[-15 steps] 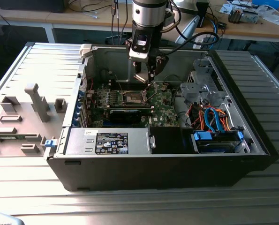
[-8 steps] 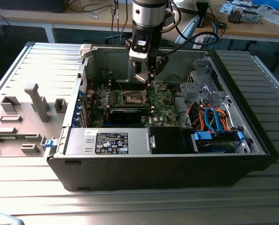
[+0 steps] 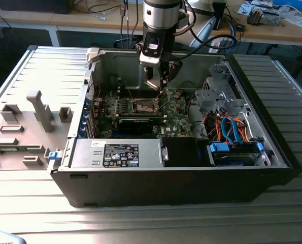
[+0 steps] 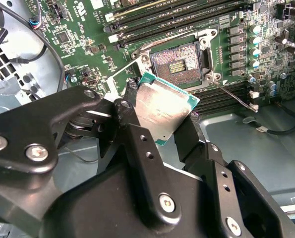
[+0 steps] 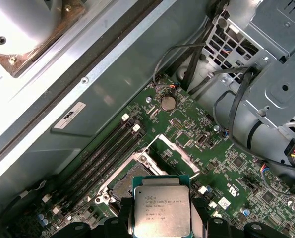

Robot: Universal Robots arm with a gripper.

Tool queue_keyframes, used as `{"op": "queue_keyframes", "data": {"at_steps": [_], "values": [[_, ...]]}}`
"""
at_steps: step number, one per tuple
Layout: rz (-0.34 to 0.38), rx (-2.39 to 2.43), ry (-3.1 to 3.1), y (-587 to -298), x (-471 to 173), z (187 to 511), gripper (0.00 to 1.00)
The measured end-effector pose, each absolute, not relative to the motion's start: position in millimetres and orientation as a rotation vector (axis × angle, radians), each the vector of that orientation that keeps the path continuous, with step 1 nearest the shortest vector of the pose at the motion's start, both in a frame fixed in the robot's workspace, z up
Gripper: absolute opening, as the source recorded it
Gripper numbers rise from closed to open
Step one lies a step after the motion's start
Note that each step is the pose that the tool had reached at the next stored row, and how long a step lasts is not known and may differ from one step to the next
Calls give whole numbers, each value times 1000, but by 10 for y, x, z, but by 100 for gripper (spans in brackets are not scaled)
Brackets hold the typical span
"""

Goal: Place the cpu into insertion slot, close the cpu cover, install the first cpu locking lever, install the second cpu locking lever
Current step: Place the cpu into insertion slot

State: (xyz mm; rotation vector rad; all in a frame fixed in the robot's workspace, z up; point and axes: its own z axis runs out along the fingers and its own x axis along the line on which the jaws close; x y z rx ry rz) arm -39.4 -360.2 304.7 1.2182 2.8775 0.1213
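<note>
My gripper (image 4: 162,119) is shut on the cpu (image 4: 163,105), a flat square chip with a dull silver top and a green edge, gripped on two opposite sides by the black fingers (image 4: 132,124). The cpu (image 5: 161,208) hangs tilted above the green motherboard (image 5: 221,163), just beside the insertion slot (image 4: 179,62) and not touching it. The slot's brownish-gold contact field lies bare. The cpu cover (image 5: 180,151), a thin silver frame, stands swung up beside the insertion slot (image 5: 127,181). A thin locking lever (image 4: 234,95) sticks out, unlatched. In the exterior view my gripper (image 3: 160,82) hovers inside the open computer case.
Long memory slots (image 4: 187,22) run next to the socket. A metal drive cage (image 3: 219,96) with orange and blue cables (image 3: 227,127) fills the case at the exterior view's right. A silver power supply (image 3: 120,152) lies along the front. A grey moulded tray (image 3: 24,127) sits outside the case.
</note>
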Motion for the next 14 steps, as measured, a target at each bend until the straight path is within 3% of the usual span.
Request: {"op": "queue_keyframes", "data": {"at_steps": [14], "values": [[121, 1228, 2873, -3602, -394, 3047, 55]]}}
